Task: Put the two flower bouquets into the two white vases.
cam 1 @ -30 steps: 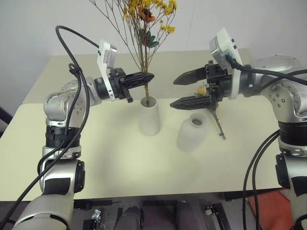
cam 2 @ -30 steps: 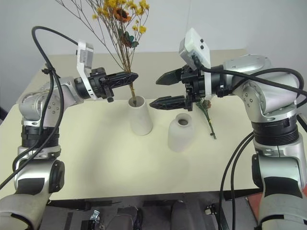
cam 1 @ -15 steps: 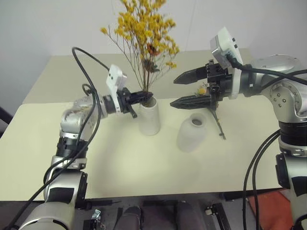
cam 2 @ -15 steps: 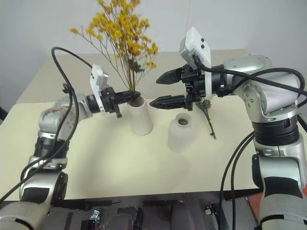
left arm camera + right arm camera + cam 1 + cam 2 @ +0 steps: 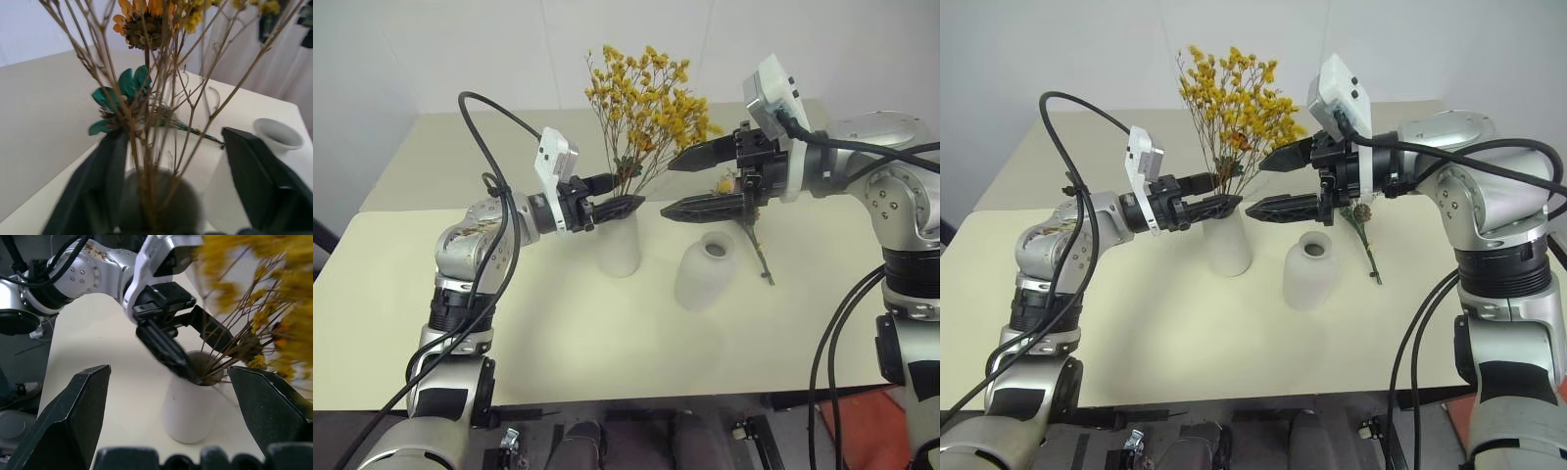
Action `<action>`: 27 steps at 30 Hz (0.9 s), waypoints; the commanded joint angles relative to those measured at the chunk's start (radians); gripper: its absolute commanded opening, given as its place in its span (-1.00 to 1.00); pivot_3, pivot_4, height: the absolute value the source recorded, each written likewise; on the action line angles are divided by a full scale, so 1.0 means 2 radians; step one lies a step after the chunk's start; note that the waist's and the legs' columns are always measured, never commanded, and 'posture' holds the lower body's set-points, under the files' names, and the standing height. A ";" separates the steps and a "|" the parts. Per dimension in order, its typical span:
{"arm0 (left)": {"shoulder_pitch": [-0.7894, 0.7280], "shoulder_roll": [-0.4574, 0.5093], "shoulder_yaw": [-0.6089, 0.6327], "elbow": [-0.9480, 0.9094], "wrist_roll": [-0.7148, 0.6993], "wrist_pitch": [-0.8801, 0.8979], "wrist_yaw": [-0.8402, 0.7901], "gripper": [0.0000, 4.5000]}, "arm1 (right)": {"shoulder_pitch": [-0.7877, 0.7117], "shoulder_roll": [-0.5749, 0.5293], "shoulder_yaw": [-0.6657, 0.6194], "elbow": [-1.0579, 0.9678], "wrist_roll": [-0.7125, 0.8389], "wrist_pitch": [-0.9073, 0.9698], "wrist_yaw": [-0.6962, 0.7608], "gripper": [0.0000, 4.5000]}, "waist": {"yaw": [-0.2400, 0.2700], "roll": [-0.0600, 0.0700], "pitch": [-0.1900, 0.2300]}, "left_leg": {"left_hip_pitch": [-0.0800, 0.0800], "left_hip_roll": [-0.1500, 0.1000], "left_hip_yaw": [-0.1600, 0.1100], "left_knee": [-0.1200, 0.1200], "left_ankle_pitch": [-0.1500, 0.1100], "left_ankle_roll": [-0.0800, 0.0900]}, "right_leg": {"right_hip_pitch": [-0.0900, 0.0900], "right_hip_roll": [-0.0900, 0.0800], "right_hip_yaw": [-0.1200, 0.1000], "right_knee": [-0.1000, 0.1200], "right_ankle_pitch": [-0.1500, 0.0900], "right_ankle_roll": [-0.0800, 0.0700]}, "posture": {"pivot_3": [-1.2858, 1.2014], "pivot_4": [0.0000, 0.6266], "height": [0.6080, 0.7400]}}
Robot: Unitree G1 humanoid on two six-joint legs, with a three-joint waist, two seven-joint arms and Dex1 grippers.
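The bushy yellow-orange bouquet (image 5: pixel 651 98) stands with its brown stems in the tall cone vase (image 5: pixel 619 245) and leans toward the right. My left gripper (image 5: pixel 625 193) is open at the vase mouth, its fingers (image 5: pixel 102 186) apart on either side of the stems (image 5: pixel 146 147). My right gripper (image 5: pixel 668 188) hangs open just right of the bouquet, above the squat rounded vase (image 5: pixel 705 272), with nothing between its fingers. The slimmer green bouquet (image 5: pixel 759 250) lies on the table behind the squat vase, its yellow bloom (image 5: pixel 725 183) behind my right gripper.
Both vases stand mid-table on the cream table (image 5: pixel 558 333). A second cream tabletop (image 5: pixel 440 147) adjoins it at the back, against a white wall. The black cable (image 5: pixel 475 108) loops above my left arm.
My left gripper has opened and let go of the yellow bouquet, which has sunk deeper into the tall vase and tipped right. The left hand came down a little. The right arm kept still.
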 commanded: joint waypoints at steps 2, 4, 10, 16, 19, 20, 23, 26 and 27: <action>0.013 0.067 -0.003 -0.089 0.010 0.040 0.010 0.99 | -0.005 -0.002 -0.021 -0.008 0.007 -0.004 -0.001 1.00 | -0.002 0.000 0.000 | 0.000 0.000 0.000 0.000 0.000 0.000 | 0.000 0.000 0.000 0.000 0.000 0.000 | 0.03 -0.52 1.00; 0.023 0.104 -0.008 -0.119 0.020 0.057 0.014 0.99 | -0.003 -0.004 -0.022 -0.008 0.007 -0.003 -0.001 1.00 | -0.001 0.000 0.000 | 0.000 0.000 0.000 0.000 0.000 0.000 | 0.000 0.000 0.000 0.000 0.000 0.000 | 0.03 -0.52 1.00; 0.035 0.198 0.011 -0.178 0.016 0.140 0.030 0.99 | 0.004 -0.016 -0.023 -0.004 0.003 -0.004 0.003 1.00 | 0.001 0.000 0.000 | 0.001 0.000 0.000 0.000 -0.002 0.003 | 0.000 0.000 0.000 0.000 0.000 0.000 | 0.03 -0.52 1.00; 0.015 0.231 0.078 -0.195 -0.073 0.199 -0.011 0.99 | 0.017 -0.039 -0.029 0.010 -0.002 -0.012 0.013 1.00 | 0.002 0.000 0.000 | 0.001 0.000 0.000 0.000 -0.002 0.003 | 0.000 0.000 0.000 0.000 0.000 0.000 | 0.03 -0.52 1.00; 0.016 0.238 0.097 -0.190 -0.125 0.187 -0.064 0.99 | 0.028 -0.055 -0.031 0.019 -0.008 -0.017 0.018 1.00 | 0.002 0.000 0.000 | 0.001 0.000 0.000 -0.001 -0.002 0.003 | 0.000 0.000 0.000 0.000 0.000 0.000 | 0.03 -0.52 1.00; 0.014 0.242 0.094 -0.188 -0.135 0.184 -0.080 0.99 | 0.032 -0.061 -0.033 0.023 -0.009 -0.018 0.021 1.00 | 0.002 0.000 0.000 | 0.001 0.000 0.000 -0.001 -0.002 0.003 | 0.000 0.000 0.000 0.000 0.000 0.000 | 0.03 -0.52 1.00; -0.005 0.252 0.076 -0.174 -0.151 0.173 -0.120 0.99 | 0.045 -0.083 -0.040 0.031 -0.013 -0.018 0.024 1.00 | 0.002 0.000 0.000 | 0.001 0.000 0.000 -0.001 -0.002 0.003 | 0.001 0.000 0.000 -0.001 0.000 0.000 | 0.03 -0.52 1.00; -0.045 0.244 0.056 -0.143 -0.164 0.169 -0.154 0.99 | 0.064 -0.108 -0.053 0.025 -0.010 -0.015 0.026 1.00 | 0.003 0.000 0.000 | 0.001 0.000 0.001 -0.001 -0.002 0.003 | 0.001 0.000 0.000 -0.002 0.000 0.000 | 0.03 -0.52 1.00; -0.064 0.236 0.047 -0.130 -0.167 0.174 -0.155 0.99 | 0.073 -0.116 -0.058 0.020 -0.010 -0.016 0.026 1.00 | 0.003 0.000 0.000 | 0.001 0.000 0.001 -0.001 -0.002 0.003 | 0.001 0.000 0.000 -0.002 0.000 0.000 | 0.03 -0.52 1.00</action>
